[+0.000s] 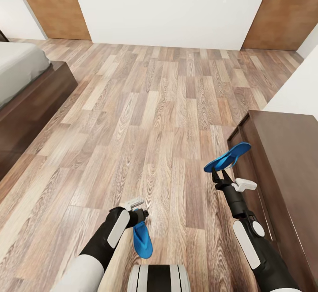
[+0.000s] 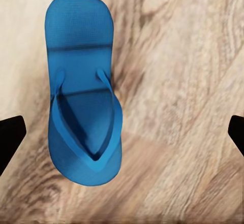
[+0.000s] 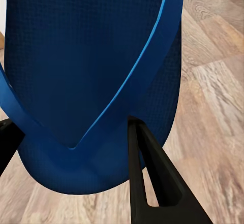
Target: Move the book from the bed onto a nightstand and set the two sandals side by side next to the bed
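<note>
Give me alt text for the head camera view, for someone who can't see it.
Seen from above, the right gripper holds a blue sandal up beside a dark wooden cabinet, while the left gripper is over a second blue sandal low near the robot's base. A wood-plank floor stretches to the bed at left.

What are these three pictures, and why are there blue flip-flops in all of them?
You are looking through a robot's eyes. The big picture comes from a camera on its head, looking down at its two arms over a wood floor. The other two pictures come from little cameras near each pincer.

The right pincer is pinching one blue sandal and holding it up in the air; the right wrist camera sees that sandal very close. The left pincer is open, and the second sandal lies flat on the floor under it.

At the left is a corner of the bed. At the right is a dark wooden cabinet.
</note>
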You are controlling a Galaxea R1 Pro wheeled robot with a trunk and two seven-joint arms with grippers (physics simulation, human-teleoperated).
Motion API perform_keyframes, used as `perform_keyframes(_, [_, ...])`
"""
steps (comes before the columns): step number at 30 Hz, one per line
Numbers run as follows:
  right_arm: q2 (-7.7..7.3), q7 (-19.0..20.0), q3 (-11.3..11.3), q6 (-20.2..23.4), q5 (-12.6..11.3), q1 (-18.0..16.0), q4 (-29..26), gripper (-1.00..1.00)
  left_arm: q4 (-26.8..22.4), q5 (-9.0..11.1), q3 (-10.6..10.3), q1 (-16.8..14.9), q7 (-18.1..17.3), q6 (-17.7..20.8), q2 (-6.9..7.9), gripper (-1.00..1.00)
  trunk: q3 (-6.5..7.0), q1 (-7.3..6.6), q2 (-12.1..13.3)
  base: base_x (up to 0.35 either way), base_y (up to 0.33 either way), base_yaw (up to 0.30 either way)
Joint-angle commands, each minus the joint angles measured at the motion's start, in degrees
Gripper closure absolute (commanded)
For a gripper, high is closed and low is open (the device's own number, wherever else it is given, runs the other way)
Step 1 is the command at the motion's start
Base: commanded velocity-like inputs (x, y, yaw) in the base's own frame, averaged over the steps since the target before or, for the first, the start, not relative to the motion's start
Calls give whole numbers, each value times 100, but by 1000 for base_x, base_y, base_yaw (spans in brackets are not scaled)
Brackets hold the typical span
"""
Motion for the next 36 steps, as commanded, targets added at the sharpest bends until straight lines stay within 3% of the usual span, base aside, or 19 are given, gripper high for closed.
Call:
perform_keyframes(1, [-1, 43, -2, -6, -63, -2, 5, 100, 57, 127, -7, -2, 53, 10, 0, -100, -3, -1, -1, 0, 0, 0])
perform_keyframes(6, [-1, 45, -2, -6, -63, -2, 12, 100, 194, 384, -15, -3, 11, 6, 0, -100, -3, -1, -1, 0, 0, 0])
perform_keyframes(24, [-1, 41, -1, -6, -63, -2, 21, 100, 212, 418, -24, -3, -23, -10, 0, -100, -3, -1, -1, 0, 0, 0])
perform_keyframes(36, [-1, 39, 2, -6, -63, -2, 15, 100, 212, 418, -25, -3, -27, -6, 0, -100, -269, 30, -17, 0, 0, 0])
